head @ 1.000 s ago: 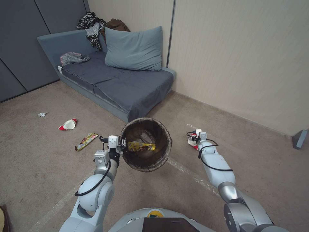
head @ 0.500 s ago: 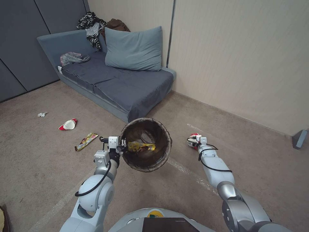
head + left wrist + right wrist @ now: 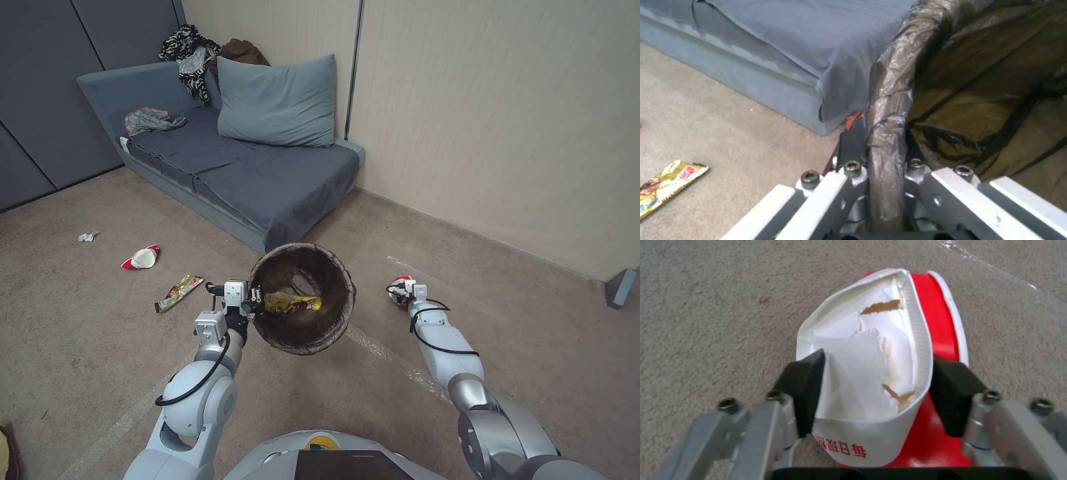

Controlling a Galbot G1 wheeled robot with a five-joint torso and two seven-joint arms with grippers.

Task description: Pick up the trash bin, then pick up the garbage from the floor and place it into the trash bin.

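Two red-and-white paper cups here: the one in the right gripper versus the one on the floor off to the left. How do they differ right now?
The cup in the right gripper is pinched between the two black pads of the right gripper; the floor cup lies loose on the carpet, with nothing touching it. The gripped one sits right of the trash bin, the floor one well left of it, beyond a yellow wrapper. Both are crushed, red outside, white inside.

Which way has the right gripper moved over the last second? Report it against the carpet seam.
Yes. In the head view the right gripper, shut on the red-and-white paper cup, has come down and drawn slightly back toward the robot, away from the pale seam on the carpet.
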